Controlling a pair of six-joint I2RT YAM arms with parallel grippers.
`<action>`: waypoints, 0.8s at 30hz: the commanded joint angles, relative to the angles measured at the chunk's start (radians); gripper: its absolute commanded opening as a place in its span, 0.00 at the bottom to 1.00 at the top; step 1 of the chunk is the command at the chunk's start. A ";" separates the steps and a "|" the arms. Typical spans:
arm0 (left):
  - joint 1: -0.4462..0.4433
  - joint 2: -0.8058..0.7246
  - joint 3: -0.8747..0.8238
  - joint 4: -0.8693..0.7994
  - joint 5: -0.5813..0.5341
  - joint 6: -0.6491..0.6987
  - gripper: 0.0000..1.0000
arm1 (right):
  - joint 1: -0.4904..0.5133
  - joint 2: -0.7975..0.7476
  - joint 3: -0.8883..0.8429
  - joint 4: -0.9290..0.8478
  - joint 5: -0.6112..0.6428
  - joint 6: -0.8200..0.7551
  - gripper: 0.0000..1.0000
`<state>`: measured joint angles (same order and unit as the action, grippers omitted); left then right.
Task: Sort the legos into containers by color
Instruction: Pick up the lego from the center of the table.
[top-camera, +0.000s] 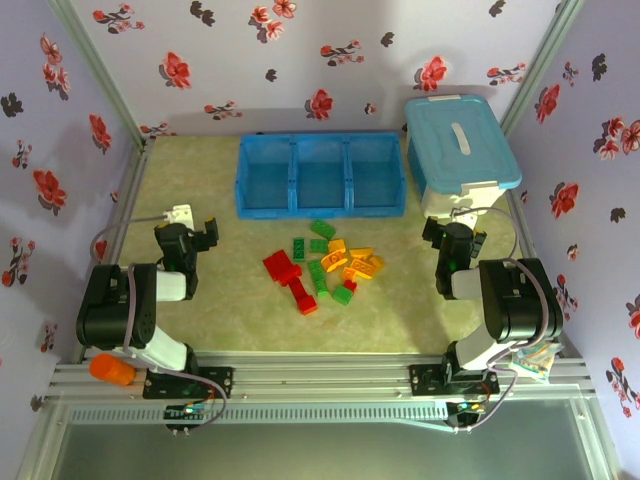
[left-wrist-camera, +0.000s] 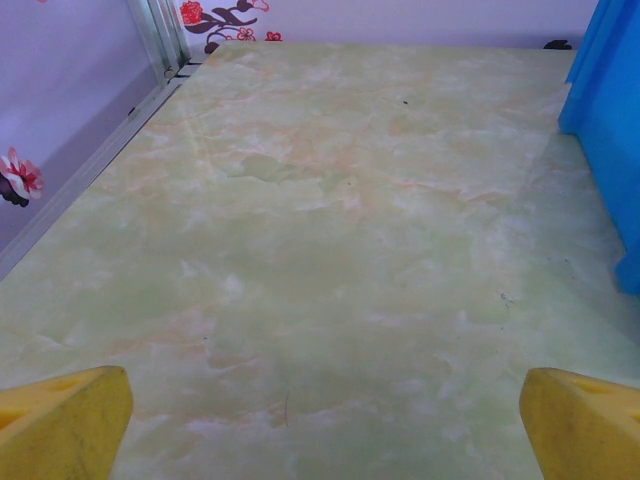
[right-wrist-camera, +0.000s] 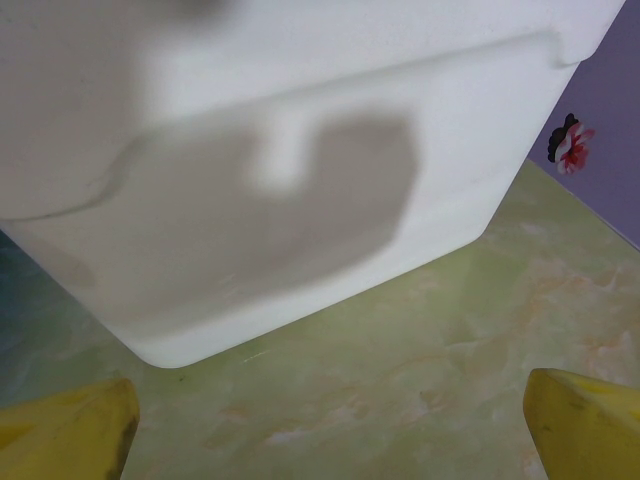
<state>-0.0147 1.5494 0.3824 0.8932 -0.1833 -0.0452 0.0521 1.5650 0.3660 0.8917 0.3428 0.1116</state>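
Left gripper (left-wrist-camera: 322, 425) wide open, right gripper (right-wrist-camera: 325, 425) — likewise

Red, green, orange legos (top-camera: 318, 272); blue tray (top-camera: 320, 211); floral walls (top-camera: 230, 60)

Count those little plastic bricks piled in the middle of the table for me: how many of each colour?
Red bricks: 4
Green bricks: 6
Yellow-orange bricks: about 5 (they lie bunched, so it is hard to separate them)
Total: about 15
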 joint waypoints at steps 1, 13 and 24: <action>0.005 -0.004 0.004 0.010 -0.013 0.002 1.00 | -0.006 -0.006 0.005 0.023 -0.001 -0.003 0.99; 0.004 -0.005 0.004 0.010 -0.013 0.002 1.00 | -0.006 -0.005 0.005 0.023 -0.001 -0.003 0.99; 0.009 -0.003 0.007 0.004 0.004 0.004 1.00 | -0.006 -0.005 0.006 0.023 -0.001 -0.003 0.99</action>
<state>-0.0128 1.5494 0.3824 0.8932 -0.1822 -0.0452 0.0521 1.5650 0.3660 0.8917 0.3428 0.1116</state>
